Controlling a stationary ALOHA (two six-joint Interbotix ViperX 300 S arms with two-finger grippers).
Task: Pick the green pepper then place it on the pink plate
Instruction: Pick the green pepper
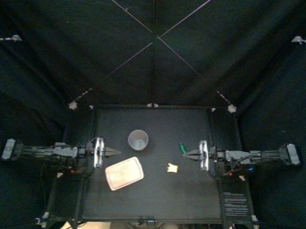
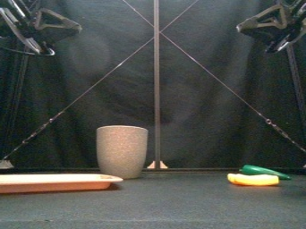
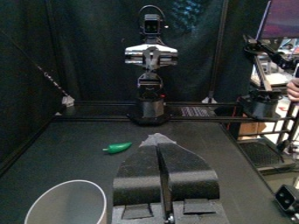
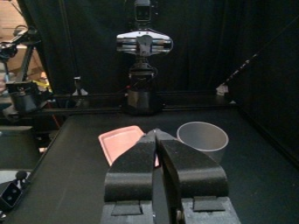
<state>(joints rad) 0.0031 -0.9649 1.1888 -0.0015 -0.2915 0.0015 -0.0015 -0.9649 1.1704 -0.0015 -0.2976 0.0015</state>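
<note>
The green pepper (image 1: 183, 148) lies on the table right of centre, just inward of my right gripper (image 1: 201, 153). The front view has the green pepper (image 2: 263, 170) low on the right, behind a yellow toy (image 2: 251, 180). The pink plate (image 1: 123, 173) lies front left of centre, near my left gripper (image 1: 98, 154). Both grippers hang above the table at its sides, jaws shut and holding nothing. In the left wrist view the shut left gripper (image 3: 160, 140) has the pepper (image 3: 118, 148) beyond it. The right wrist view has the plate beyond the right gripper (image 4: 158, 133).
A tall grey speckled cup (image 1: 139, 138) stands behind the plate, near the table's middle. The yellow toy (image 1: 174, 166) lies in front of the pepper. The cup (image 4: 204, 136) also shows in the right wrist view, and its rim (image 3: 70, 203) in the left.
</note>
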